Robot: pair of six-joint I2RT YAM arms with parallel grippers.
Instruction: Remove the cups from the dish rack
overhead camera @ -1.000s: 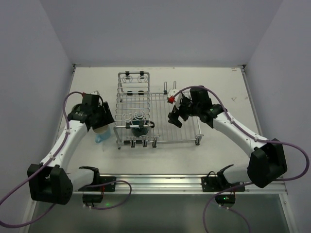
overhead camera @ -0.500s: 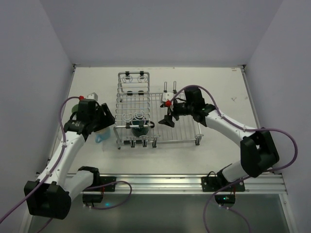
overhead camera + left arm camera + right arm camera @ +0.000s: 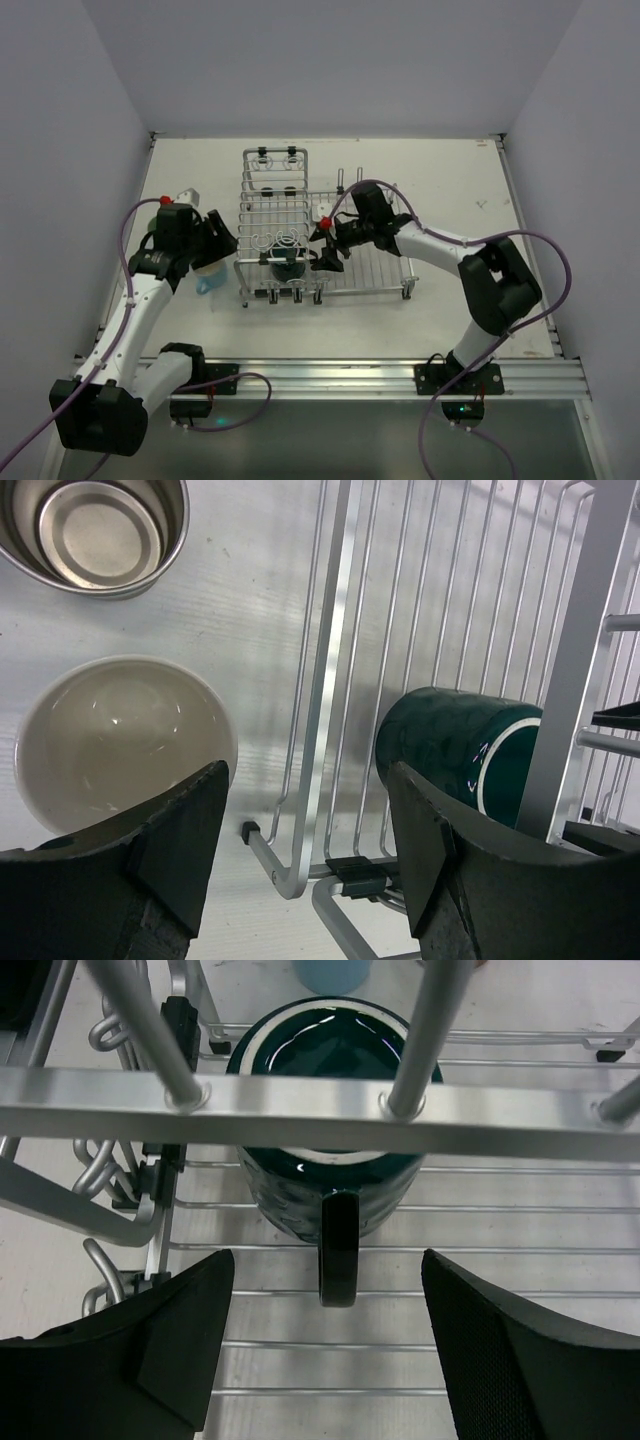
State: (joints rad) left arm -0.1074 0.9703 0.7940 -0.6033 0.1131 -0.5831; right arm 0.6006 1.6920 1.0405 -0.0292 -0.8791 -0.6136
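The dark teal cup [image 3: 288, 268] lies on its side in the front left corner of the silver dish rack [image 3: 370, 270]. In the right wrist view its handle [image 3: 340, 1250] points at me. My right gripper [image 3: 328, 1270] is open, its fingers either side of that handle and just short of the cup body [image 3: 300, 1195]. My left gripper [image 3: 307, 780] is open and empty, above the rack's left edge [image 3: 325, 680], between a cream-lined cup [image 3: 120, 740] on the table and the teal cup [image 3: 460, 750]. The light-blue mug [image 3: 207, 284] stands on the table left of the rack. No clear glass is in view.
A greyish, metallic-looking cup [image 3: 100, 530] stands on the table beyond the cream-lined one. The rack's taller raised section [image 3: 275, 170] runs along the whole left side. A rack crossbar [image 3: 320, 1110] runs over the teal cup. Walls close in the table on three sides.
My right gripper has moved left across the rack, up to the teal cup's handle. My left gripper has shifted slightly and stays by the rack's left edge.
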